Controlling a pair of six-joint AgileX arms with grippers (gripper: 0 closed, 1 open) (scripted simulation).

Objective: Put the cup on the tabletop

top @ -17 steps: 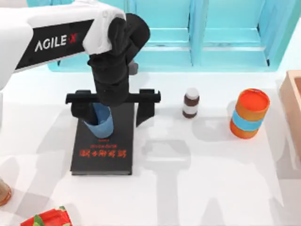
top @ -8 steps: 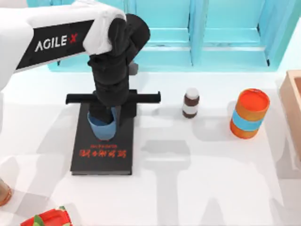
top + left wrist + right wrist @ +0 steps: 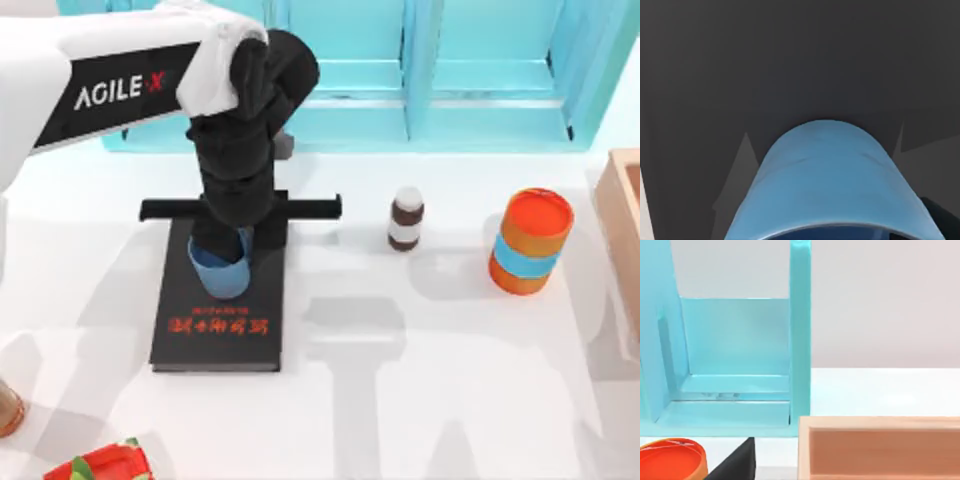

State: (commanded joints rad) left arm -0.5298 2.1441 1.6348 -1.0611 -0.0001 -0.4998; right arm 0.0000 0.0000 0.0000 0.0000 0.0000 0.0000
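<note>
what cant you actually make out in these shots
- Left gripper fingers: the arm's black wrist covers them in the top view.
- Cup base against the black book: hidden in the top view by the cup itself; in the left wrist view the cup is cut off by the edge.
- Book's red lettering: too small to read.

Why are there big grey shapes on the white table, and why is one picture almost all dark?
Top view: the grey patches on the tabletop are soft shadows. Left wrist view: the camera sits very near the cup, above the black book, so dark cover lies behind the cup. Right wrist view: bright and evenly lit.
</note>
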